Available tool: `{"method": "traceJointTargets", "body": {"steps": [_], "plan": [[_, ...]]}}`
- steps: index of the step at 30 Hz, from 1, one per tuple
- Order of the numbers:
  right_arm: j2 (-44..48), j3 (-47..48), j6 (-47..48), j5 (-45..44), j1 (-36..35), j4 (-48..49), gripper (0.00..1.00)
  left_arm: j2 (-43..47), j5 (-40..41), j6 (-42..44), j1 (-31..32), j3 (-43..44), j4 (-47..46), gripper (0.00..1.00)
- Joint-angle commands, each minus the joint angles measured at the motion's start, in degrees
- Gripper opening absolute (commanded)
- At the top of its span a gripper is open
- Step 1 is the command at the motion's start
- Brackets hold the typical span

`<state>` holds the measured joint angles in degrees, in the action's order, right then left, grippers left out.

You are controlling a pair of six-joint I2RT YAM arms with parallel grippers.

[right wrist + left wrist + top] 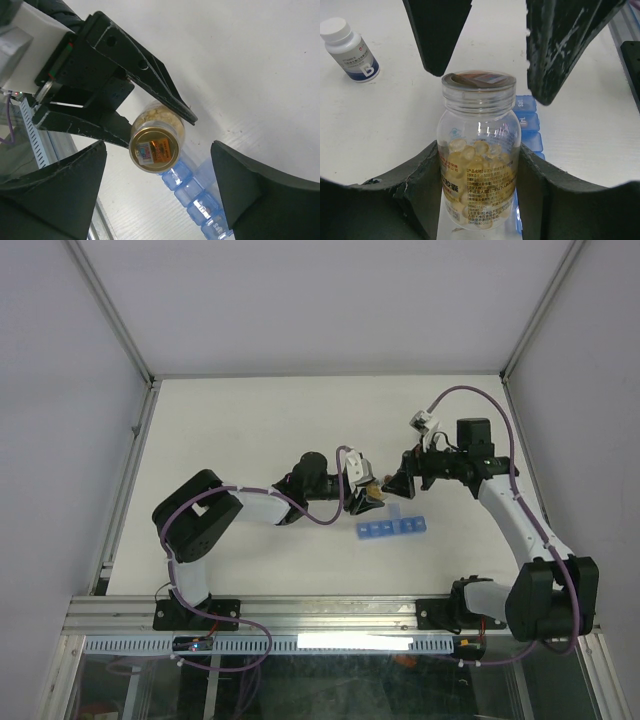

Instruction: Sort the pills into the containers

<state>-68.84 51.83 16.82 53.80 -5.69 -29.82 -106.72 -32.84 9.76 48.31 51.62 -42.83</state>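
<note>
My left gripper (479, 167) is shut on a clear bottle (478, 150) with a gold lid (153, 149). It holds the bottle on its side well above the table, and pale yellow pills (470, 149) fill its lower half. My right gripper (157, 152) stands open facing the lid, a finger on each side and neither touching it. The translucent-blue containers (392, 530) lie as one row on the table right under the bottle. They also show as the blue row (196, 200) below the lid.
A small white-capped bottle with a dark band (349, 49) stands on the white table (240, 430) beyond the grippers. Metal frame posts and a rail (300, 612) border the table's edges.
</note>
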Motion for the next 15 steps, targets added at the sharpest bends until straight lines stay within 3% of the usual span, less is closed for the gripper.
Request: {"method": "traceJointTargets", "body": {"steps": [1,11,15], "plan": [[-0.6,2.0,-1.0,-4.4,-1.9,1.3,0.86,2.1,1.0,-1.1,0.3,2.5,-1.9,0.00],[-0.5,2.1,-0.3,-4.3,-3.0,0.7,0.61,1.9,1.2,-1.1,0.3,2.8,-1.3,0.00],[-0.5,2.0,0.8,-3.4,-3.0,0.6,0.39,1.9,1.1,-1.1,0.4,2.8,-1.3,0.00]]}}
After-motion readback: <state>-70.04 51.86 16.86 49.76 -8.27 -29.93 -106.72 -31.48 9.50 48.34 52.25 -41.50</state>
